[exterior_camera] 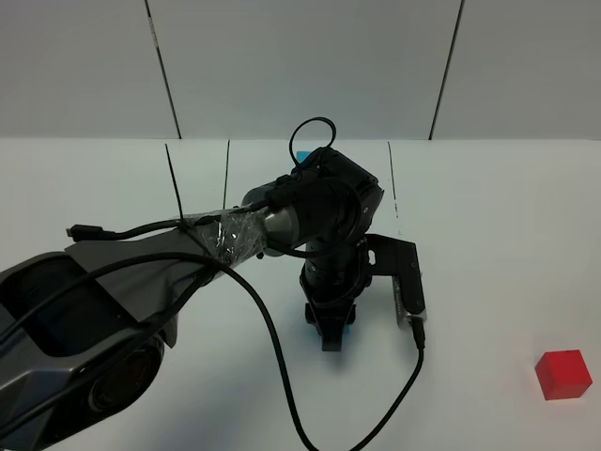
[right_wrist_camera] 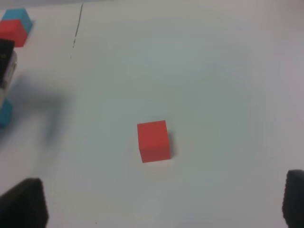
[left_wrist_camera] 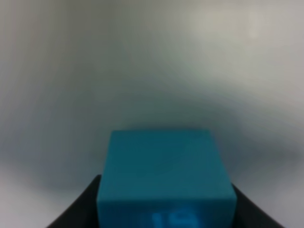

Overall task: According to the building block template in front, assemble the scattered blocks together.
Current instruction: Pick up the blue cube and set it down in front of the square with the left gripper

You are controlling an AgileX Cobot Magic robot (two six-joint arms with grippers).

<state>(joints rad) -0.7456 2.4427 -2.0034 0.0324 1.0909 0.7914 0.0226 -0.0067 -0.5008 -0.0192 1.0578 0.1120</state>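
My left gripper (exterior_camera: 331,331) reaches across the middle of the table and is shut on the cyan cube (exterior_camera: 313,318), which is mostly hidden under the wrist. In the left wrist view the cyan cube (left_wrist_camera: 164,175) fills the space between the two dark fingers (left_wrist_camera: 78,211). The red cube (exterior_camera: 563,374) lies alone at the front right. My right gripper (right_wrist_camera: 159,203) hovers open near the red cube (right_wrist_camera: 153,140), with nothing between its fingers. Only a cyan corner of the building block template (exterior_camera: 302,156) shows behind the left arm; the right wrist view shows its cyan-red pair (right_wrist_camera: 14,28).
Thin black lines (exterior_camera: 175,183) mark the white table at the back. The left arm's cable (exterior_camera: 282,376) loops over the table in front. The left gripper's body (right_wrist_camera: 4,61) enters the right wrist view's edge.
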